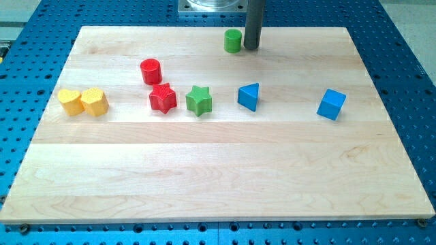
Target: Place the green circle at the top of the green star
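Observation:
The green circle stands near the board's top edge, a little right of centre. My tip rests right beside it, on its right side, touching or nearly so. The green star lies lower down and to the left of the circle, between the red star and the blue triangle.
A red circle stands above and left of the red star. Two yellow blocks sit side by side at the view's left. A blue cube lies at the right. The wooden board rests on a blue perforated table.

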Action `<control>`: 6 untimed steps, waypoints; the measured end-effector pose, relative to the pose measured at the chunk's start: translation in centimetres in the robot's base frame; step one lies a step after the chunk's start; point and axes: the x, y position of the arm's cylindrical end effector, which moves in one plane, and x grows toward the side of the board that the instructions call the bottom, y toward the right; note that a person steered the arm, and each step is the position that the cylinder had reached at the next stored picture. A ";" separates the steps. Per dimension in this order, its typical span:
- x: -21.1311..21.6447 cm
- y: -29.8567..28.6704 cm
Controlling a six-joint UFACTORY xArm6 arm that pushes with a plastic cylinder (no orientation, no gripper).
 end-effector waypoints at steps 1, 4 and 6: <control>-0.3 -3.0; -5.7 -6.3; 1.0 -10.4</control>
